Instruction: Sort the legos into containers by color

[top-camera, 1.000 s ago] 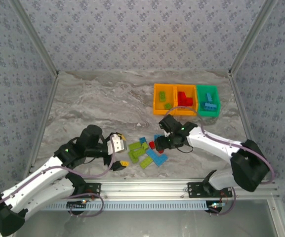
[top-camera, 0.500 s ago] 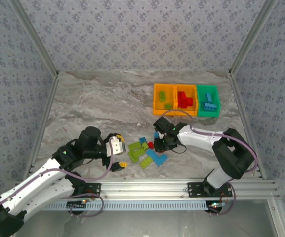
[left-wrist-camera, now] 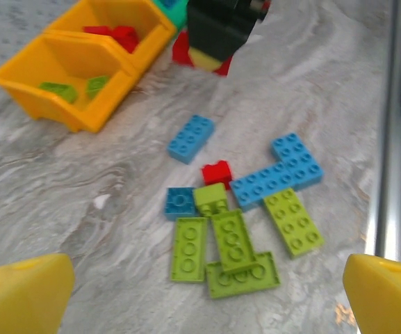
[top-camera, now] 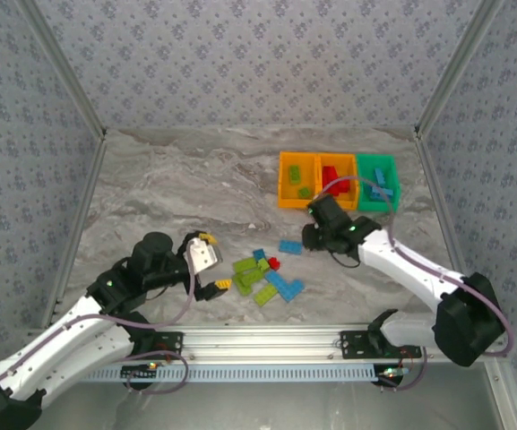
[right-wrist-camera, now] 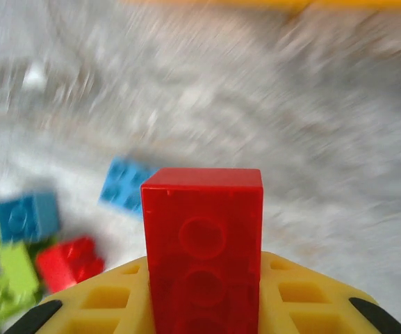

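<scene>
Where the grey-veined marble tabletop (top-camera: 177,179) ends, walls (top-camera: 240,63) papered in a small blue-grey pattern rise on three sides, and an aluminium rail (top-camera: 267,339) runs along the near edge. Three containers stand touching in a row near the far right corner. The left orange bin (top-camera: 280,179) holds lime pieces, the middle orange bin (top-camera: 337,156) holds red ones, and the green bin (top-camera: 396,184) holds blue ones.

The loose legos (top-camera: 262,279), lime, blue and one small red, lie in a heap near the middle of the near edge. A lone blue brick (top-camera: 290,246) sits just beyond the heap towards the bins.

The right gripper (top-camera: 316,235) is between the heap and the bins, clenched on a red brick (right-wrist-camera: 203,243) that stands upright between its yellow pads. The surface behind it is blurred in the right wrist view. The left gripper (top-camera: 215,262) hangs just left of the heap with its jaws spread wide and nothing between them.

A second ago the right gripper was down at the heap's right side beside the red pieces. It has since clamped the brick and swung towards the far right corner. The left gripper has drawn back slightly from the heap, still spread as before, and the other loose pieces have not shifted.
</scene>
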